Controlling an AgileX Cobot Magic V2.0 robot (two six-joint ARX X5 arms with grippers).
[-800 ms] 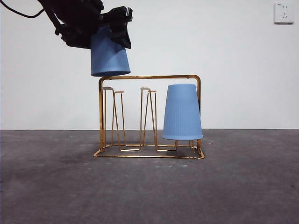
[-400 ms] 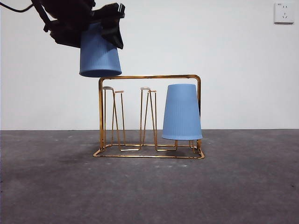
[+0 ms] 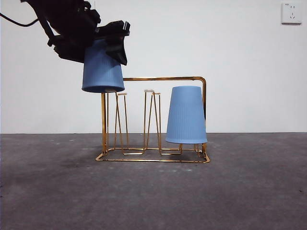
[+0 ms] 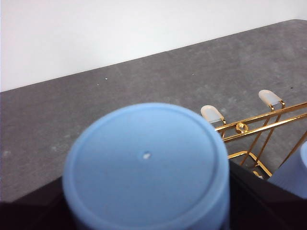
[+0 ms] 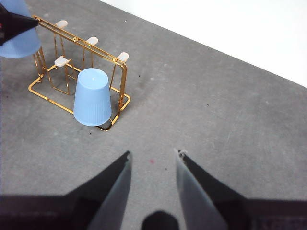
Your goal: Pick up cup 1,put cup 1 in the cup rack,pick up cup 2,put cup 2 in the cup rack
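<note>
Cup 2 point(image 3: 102, 69) is a blue ribbed cup held upside down by my left gripper point(image 3: 91, 48), whose jaws are shut on its sides. Its rim hangs at the top left corner of the gold wire cup rack point(image 3: 163, 78), level with the leftmost prong tips. The left wrist view is filled by the cup's base point(image 4: 146, 163), with the rack point(image 4: 259, 125) beyond. Cup 1 point(image 3: 186, 115) sits upside down on the rack's right end, also seen as cup 1 point(image 5: 93, 96). My right gripper point(image 5: 153, 154) hovers open and empty, high and well away from the rack point(image 5: 79, 38).
The rack stands mid-table on a dark grey surface point(image 3: 249, 191). A white wall runs close behind it, with a socket point(image 3: 291, 13) at the upper right. The left and middle prong pairs point(image 3: 152, 92) of the rack are bare.
My left gripper carried cup 2 slightly left, then lowered it. Its rim has dropped from above the rack's top bar to the level of the prong tips.
</note>
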